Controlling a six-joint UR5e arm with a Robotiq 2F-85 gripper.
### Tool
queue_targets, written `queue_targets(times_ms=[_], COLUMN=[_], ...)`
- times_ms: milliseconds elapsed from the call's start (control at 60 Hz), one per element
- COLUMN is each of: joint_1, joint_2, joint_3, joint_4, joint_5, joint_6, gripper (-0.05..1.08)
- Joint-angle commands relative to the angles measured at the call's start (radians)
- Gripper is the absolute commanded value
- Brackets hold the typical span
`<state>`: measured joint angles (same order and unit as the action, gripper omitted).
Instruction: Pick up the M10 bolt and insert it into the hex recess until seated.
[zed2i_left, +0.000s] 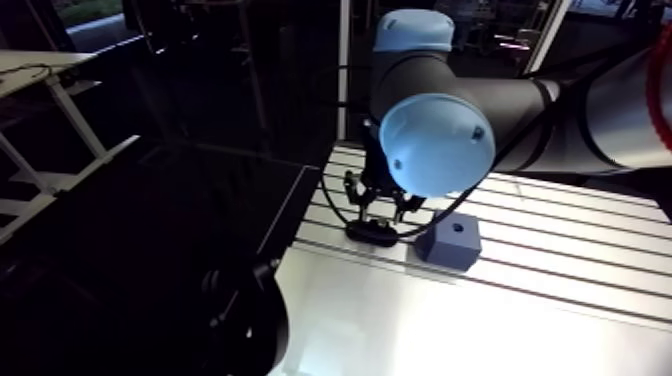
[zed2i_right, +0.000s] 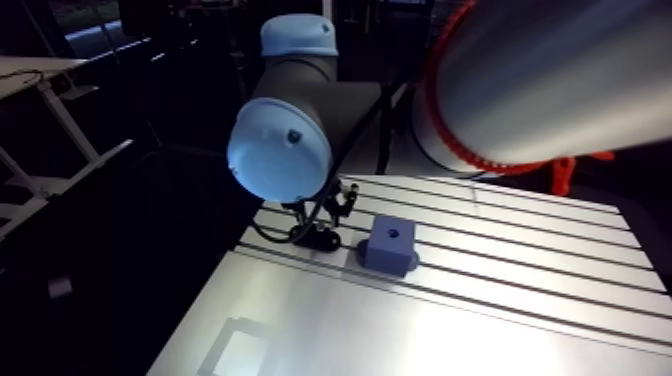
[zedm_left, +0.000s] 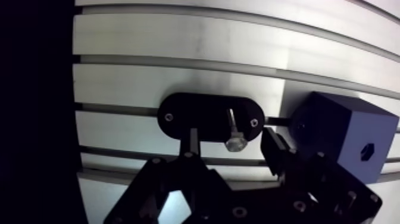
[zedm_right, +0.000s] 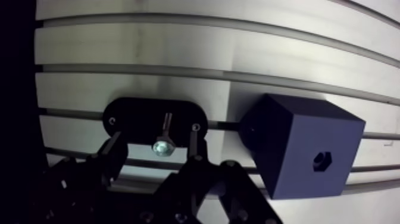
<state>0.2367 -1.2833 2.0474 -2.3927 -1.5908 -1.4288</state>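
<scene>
In the wrist view a small silver M10 bolt (zedm_right: 164, 137) stands upright in a black oval holder (zedm_right: 134, 116), its hex head toward the gripper. My gripper (zedm_right: 156, 149) hovers over it, open, with one finger (zedm_right: 115, 150) on each side of the bolt and a gap between each finger and the bolt. Beside the holder stands a dark blue block (zedm_right: 297, 143) with a hex recess (zedm_right: 322, 159) on top. In the arm view the gripper (zed2i_left: 378, 207) is low over the holder (zed2i_left: 371, 234), left of the block (zed2i_left: 449, 241).
The holder and block sit on the slotted aluminium table (zedm_left: 178, 42), whose grooves run across ahead of the gripper. The table's edge (zedm_left: 75, 119) lies close beside the holder on the side away from the block, with darkness beyond it.
</scene>
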Motion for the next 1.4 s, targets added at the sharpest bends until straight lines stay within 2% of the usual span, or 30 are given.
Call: queue_targets(times_ms=[17,1400], joint_1=[0.000,-0.007], joint_2=[-0.001,-0.006], joint_3=[0.000,0.001], joint_4=[0.000,0.017], joint_5=[0.000,-0.002], joint_6=[-0.001,-0.002], gripper=[0.41,0.56])
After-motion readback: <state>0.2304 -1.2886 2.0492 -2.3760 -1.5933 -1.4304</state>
